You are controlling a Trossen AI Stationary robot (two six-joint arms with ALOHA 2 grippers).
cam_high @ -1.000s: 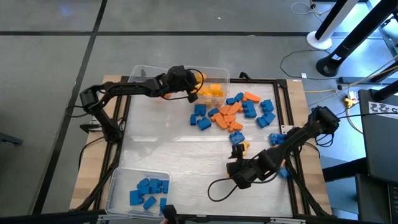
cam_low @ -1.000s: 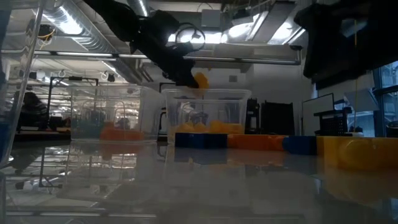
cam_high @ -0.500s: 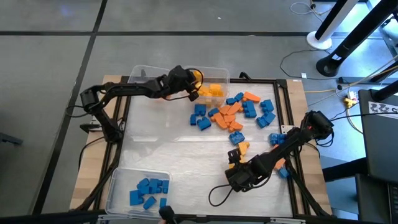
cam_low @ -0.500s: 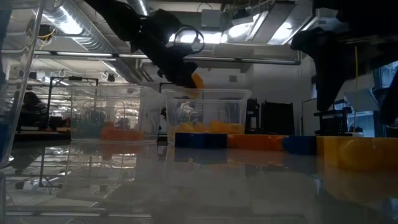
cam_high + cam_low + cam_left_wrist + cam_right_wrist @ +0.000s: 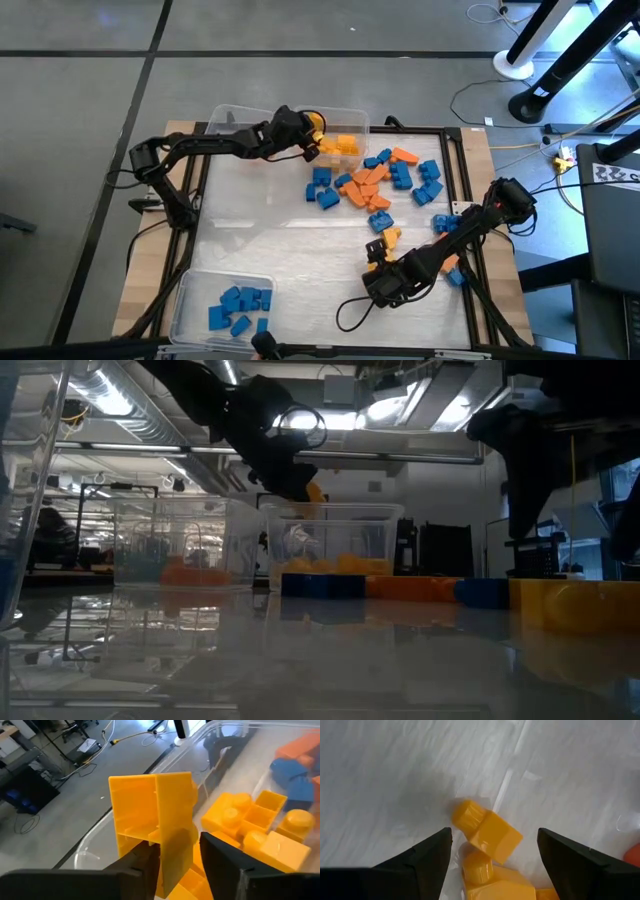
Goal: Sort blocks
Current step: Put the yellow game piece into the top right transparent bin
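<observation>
bin: clear plastic bin (image 5: 352, 122) right under left pincer (image 5: 177, 857), smooth studded yellow bricks (image 5: 260, 827) piled inside | left pincer: fingers a bit apart, hollow yellow block (image 5: 152, 822) between them, can't tell if gripped | right pincer (image 5: 492, 852): wide open, empty, over a chunky yellow block (image 5: 487, 832) on the tabletop (image 5: 280, 250)

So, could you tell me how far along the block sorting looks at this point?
Partly done. Blue blocks sit in the near bin, and yellow ones in the far bin. In hand: the left gripper has a yellow block between its fingers over that bin. The right gripper is open over a yellow block on the table. Left: the mixed blue and orange pile.
</observation>
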